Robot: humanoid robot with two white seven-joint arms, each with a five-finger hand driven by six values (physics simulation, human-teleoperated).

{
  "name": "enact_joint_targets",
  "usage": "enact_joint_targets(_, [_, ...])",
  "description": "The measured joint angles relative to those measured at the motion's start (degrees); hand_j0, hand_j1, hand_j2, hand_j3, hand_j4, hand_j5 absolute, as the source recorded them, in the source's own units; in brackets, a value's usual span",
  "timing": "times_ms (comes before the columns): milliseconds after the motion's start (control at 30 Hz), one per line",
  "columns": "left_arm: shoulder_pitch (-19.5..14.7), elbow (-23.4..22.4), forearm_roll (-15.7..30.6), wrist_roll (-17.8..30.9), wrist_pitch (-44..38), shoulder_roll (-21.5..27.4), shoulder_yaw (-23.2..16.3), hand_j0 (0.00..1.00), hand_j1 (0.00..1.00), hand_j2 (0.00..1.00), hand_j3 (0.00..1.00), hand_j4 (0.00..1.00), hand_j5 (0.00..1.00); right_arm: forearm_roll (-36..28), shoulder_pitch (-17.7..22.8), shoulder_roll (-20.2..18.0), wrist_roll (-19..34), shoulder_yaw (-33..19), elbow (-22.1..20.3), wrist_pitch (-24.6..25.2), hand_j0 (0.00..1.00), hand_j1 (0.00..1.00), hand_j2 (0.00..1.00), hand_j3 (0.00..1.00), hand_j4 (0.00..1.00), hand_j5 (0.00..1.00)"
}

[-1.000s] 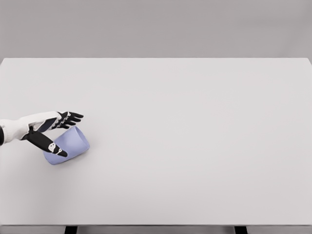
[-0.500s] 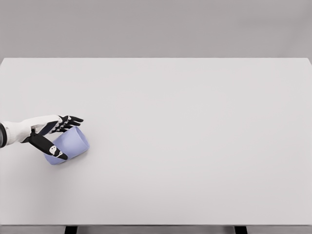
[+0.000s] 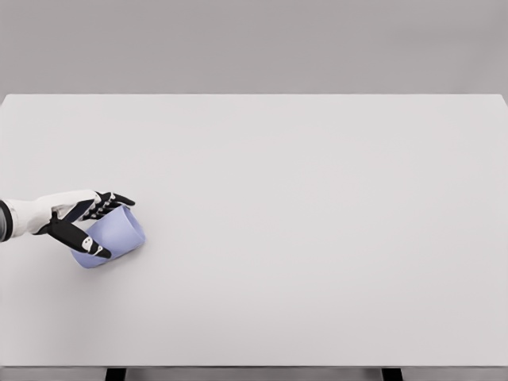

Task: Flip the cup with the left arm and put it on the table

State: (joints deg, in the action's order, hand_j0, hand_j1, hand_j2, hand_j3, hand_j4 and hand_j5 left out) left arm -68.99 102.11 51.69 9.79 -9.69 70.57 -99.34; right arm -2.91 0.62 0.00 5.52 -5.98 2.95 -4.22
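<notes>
Left forearm cut by the picture's edge; cup (image 3: 113,236) partly behind hand (image 3: 79,214).

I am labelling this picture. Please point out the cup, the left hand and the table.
cup (image 3: 121,232), head view, on its lavender side wall.
left hand (image 3: 78,214), head view, on the palm.
table (image 3: 317,222), head view, on its bare white top.

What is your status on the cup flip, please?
Left hand closing round cup, grip not confirmed. Cup on its side on table. Right arm out of view. Nothing in the way.

A white table (image 3: 317,238) carries a lilac cup (image 3: 119,234), seemingly on its side.
</notes>
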Motion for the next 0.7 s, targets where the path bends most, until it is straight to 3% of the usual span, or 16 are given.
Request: enact_joint_targets(700, [-0.4,0.0,2.1,0.2,-0.1,-0.4,0.1,0.67,0.67,0.67,0.67,0.67,0.67,0.0,0.0,0.0,0.0,0.0,0.0,0.0,1.0,1.0,1.0,1.0,1.0,1.0])
